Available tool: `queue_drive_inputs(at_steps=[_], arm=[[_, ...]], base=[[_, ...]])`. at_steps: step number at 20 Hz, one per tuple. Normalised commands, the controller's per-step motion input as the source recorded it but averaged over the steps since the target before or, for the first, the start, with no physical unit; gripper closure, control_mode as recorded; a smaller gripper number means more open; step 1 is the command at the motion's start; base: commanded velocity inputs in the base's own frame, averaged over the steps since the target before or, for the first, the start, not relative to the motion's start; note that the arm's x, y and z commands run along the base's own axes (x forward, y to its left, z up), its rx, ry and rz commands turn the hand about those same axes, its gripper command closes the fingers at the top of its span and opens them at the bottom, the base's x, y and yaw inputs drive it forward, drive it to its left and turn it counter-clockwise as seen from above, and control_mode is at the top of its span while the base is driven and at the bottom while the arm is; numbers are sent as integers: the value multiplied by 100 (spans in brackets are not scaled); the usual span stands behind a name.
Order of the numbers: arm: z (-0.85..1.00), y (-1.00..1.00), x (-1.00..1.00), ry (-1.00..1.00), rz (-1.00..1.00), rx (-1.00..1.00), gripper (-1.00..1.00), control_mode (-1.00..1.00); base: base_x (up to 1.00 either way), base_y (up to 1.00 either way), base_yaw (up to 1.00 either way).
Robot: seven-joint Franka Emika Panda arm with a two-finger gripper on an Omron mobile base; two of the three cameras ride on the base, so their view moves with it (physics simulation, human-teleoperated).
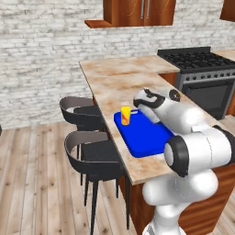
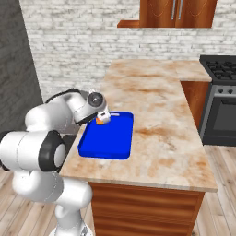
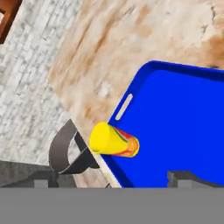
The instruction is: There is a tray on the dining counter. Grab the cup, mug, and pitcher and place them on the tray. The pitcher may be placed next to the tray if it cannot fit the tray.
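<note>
The yellow cup (image 1: 125, 115) with its red-orange picture stands upright inside the far left corner of the blue tray (image 1: 148, 136) on the dining counter (image 1: 120, 81). My gripper (image 1: 138, 107) hovers just above and beside the cup, open, with nothing between its fingers. In the hand view the cup (image 3: 113, 140) sits between and ahead of my wide-apart fingertips (image 3: 41, 177), near the tray's (image 3: 183, 118) rim handle. From the right, my hand hides most of the cup (image 2: 99, 122) on the tray (image 2: 108, 140). The mug and the pitcher are out of view.
Two dark stools (image 1: 86, 113) (image 1: 95, 155) stand along the counter's left side, one stool back (image 3: 64, 149) just below the tray's corner. A black stove (image 1: 202, 64) adjoins the counter at the far right. Bare marbled counter (image 2: 159, 97) stretches beyond and right of the tray.
</note>
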Motion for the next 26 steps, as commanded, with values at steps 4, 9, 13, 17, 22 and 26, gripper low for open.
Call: queue_drive_inputs(at_steps=[4,9,13,17,22,26], arm=[[57,-29,-22,29,21,-18,-100,-100],[62,-15,-18,34,25,-15,-100,-100],[31,0,-35,26,26,-17,-100,-100],[9,1,-79,5,28,-16,-100,-100],[1,7,-99,0,31,-13,-100,-100],[0,15,-97,0,31,-4,-100,-100]], base=[[0,0,0],[0,0,0],[0,0,0],[0,0,0],[0,0,0],[0,0,0]])
